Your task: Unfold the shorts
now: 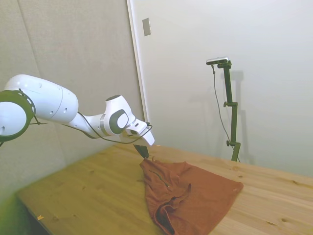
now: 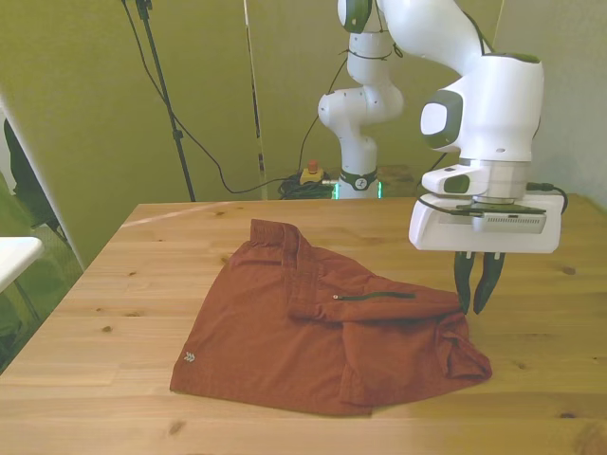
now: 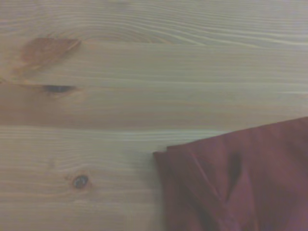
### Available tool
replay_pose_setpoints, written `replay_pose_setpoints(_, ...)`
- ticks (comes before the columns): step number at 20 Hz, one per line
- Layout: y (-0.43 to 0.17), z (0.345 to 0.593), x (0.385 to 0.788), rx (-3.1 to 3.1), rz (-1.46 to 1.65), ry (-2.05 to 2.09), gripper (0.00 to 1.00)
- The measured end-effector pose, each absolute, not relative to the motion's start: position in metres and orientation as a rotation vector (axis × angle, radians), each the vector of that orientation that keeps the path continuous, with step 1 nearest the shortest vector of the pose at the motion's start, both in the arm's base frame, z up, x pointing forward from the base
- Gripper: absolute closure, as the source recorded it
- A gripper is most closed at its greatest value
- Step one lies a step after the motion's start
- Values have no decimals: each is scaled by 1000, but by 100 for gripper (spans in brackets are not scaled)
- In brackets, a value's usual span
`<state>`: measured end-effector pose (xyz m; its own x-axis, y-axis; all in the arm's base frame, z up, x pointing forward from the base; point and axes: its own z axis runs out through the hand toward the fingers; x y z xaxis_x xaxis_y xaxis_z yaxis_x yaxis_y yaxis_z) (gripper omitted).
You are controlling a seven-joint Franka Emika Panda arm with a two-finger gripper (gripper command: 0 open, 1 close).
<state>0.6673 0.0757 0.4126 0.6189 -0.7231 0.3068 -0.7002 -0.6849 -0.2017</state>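
A rust-orange fabric pair of shorts (image 2: 322, 332) lay partly folded mid-table on the wooden table (image 2: 114, 313). The white arm's claw (image 2: 477, 301), fingers narrow and pinching the shorts' folded edge, might slip off the thin fabric if lifted.

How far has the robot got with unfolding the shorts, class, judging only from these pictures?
Done: most of the shorts lie spread flat on the table. In hand: the gripper is at the garment's edge on the front view's right, fingers nearly closed; whether it pinches cloth is unclear. Left: the rumpled fold on that side, lying doubled over, needs pulling out flat.
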Motion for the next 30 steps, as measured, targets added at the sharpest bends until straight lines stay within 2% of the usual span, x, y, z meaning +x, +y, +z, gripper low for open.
replay_pose_setpoints(5,56,438,666,-2785,-530,1248,0)
replay_pose_setpoints(9,9,476,648,-2816,-490,1232,0)
replay_pose_setpoints(12,-33,491,628,-2880,-446,1176,0)
replay_pose_setpoints(20,-143,471,602,-3009,-396,821,0)
replay_pose_setpoints(30,-231,421,603,-2914,-235,569,0)
